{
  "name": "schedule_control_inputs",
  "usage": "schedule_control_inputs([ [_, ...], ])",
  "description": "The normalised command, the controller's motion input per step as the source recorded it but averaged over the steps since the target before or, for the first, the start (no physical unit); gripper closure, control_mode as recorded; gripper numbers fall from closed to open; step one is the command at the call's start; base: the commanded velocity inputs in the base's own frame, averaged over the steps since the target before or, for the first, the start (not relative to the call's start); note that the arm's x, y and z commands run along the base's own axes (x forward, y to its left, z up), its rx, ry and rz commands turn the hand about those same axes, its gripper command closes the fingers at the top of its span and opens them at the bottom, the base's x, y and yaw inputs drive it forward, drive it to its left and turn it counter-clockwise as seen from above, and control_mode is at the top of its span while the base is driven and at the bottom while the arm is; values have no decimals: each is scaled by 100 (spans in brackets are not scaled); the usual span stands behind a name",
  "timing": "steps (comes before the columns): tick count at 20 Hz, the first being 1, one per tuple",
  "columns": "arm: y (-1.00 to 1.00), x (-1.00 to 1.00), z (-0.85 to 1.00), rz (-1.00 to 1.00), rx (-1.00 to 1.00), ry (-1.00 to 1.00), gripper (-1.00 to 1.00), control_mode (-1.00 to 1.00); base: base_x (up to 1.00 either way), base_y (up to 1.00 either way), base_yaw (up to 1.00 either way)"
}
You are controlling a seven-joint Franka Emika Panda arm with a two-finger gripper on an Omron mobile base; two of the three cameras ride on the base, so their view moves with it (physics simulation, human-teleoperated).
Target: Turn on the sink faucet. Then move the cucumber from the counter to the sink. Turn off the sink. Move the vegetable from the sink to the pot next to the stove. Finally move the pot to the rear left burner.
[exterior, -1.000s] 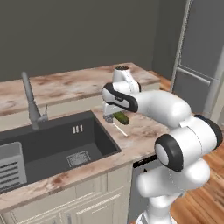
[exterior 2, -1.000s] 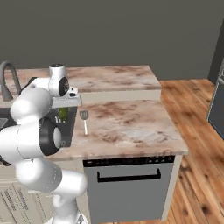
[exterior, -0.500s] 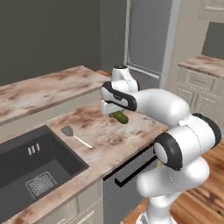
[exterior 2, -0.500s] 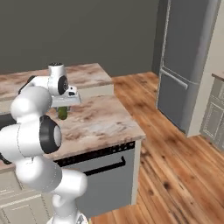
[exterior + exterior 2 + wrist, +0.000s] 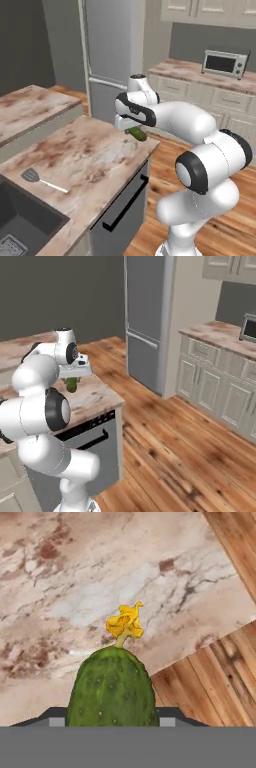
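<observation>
The end effector (image 5: 134, 129) pinches the small dark green cucumber (image 5: 136, 133) above the pinkish-brown marbled stone bench (image 5: 75, 160), near its 3 o'clock corner. Keep that pinch firm and level while travelling toward the pot, avoiding swings.

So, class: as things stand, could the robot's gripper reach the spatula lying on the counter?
Probably not freely: the gripper is shut on the cucumber, near the counter's far corner. The spatula lies uncovered nearer the sink, but the jaws are occupied.
</observation>
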Motion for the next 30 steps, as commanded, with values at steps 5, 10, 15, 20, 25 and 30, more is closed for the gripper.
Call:
schedule_control_inputs([
  [5, 0, 0, 0, 0, 0, 0, 100, 100, 0, -44, -48],
  [10, 0, 0, 0, 0, 0, 0, 100, 100, 0, -44, -48],
  [15, 0, 0, 0, 0, 0, 0, 100, 100, 0, -41, -48],
  [20, 0, 0, 0, 0, 0, 0, 100, 100, 0, -38, -48],
  [25, 0, 0, 0, 0, 0, 0, 100, 100, 0, -35, -48],
  [30, 0, 0, 0, 0, 0, 0, 100, 100, -32, -25, -53],
])
